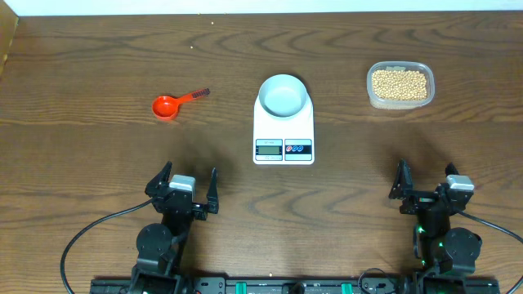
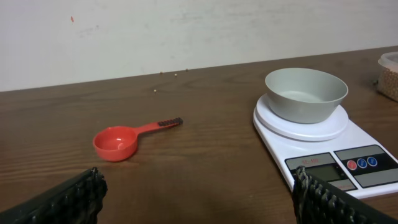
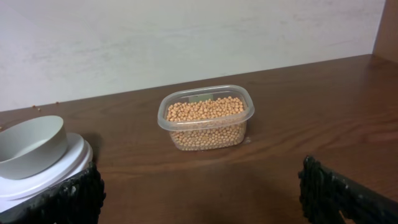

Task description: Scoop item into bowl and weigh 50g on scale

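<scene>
The pale blue-white bowl sits empty on the white scale at the table's middle; both also show in the left wrist view, bowl on scale. Tan beans fill a clear plastic tub at the back right, also in the right wrist view. A red scoop lies at the back left, also in the left wrist view. My left gripper and right gripper are open and empty near the front edge.
Brown wooden table with a white wall behind it. A few stray beans lie by the wall at the table's far edge. Cables run from both wrists at the front.
</scene>
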